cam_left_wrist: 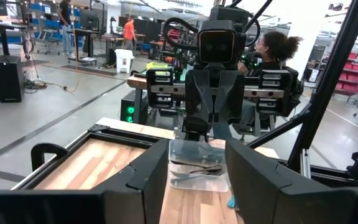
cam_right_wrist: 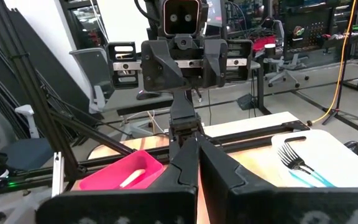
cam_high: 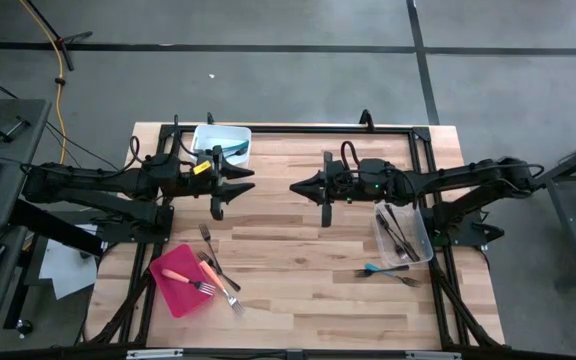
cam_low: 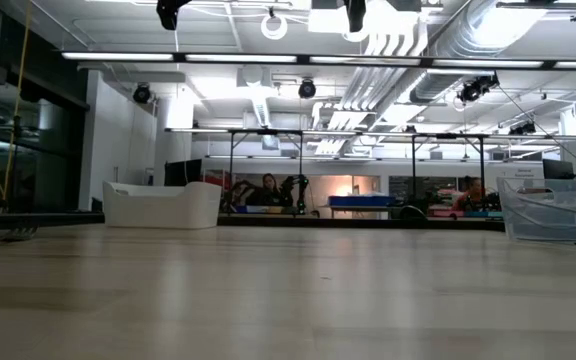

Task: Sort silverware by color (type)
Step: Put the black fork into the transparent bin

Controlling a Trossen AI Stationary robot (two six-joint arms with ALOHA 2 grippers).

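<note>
Near edge: red tray (cam_high: 168, 285) holds an orange utensil (cam_high: 180, 277); 3 loose forks (cam_high: 218, 268) lie at its right rim. Near right: a teal fork (cam_high: 373, 268) and a dark one (cam_high: 405, 281) on the table, beside the clear tub (cam_high: 426, 240) of dark utensils (cam_high: 396, 235). Mid-table: left gripper (cam_high: 216, 189) part open, empty; right gripper (cam_high: 300, 187) closed, empty. Far: white tub (cam_high: 208, 134) with teal forks (cam_right_wrist: 300, 167). Risk: the overlapping forks could lift together or skid off the tray rim.
</note>
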